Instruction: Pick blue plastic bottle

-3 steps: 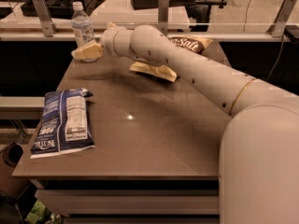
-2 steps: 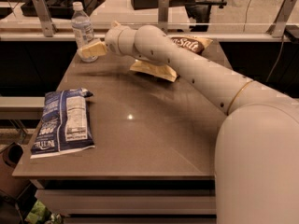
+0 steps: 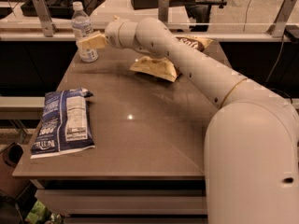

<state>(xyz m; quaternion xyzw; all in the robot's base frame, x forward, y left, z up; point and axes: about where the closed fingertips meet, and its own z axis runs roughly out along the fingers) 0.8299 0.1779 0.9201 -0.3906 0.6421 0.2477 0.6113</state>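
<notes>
The blue plastic bottle point(image 3: 83, 28) is clear with a white cap and a pale label. It stands upright at the table's far left corner. My gripper point(image 3: 92, 41) is at the end of the white arm that reaches across from the right. It sits against the bottle's right side at about label height and covers part of the bottle. The bottle's base rests on the table.
A flat blue-and-white snack bag point(image 3: 63, 122) lies at the front left of the grey table point(image 3: 140, 139). A yellow snack bag point(image 3: 156, 66) lies under my arm, and a brown bag point(image 3: 194, 42) behind it. A rail with metal posts point(image 3: 42, 15) runs behind the table.
My gripper has moved slightly, staying at about the same height beside the bottle. The bottle and the bags have not moved.
</notes>
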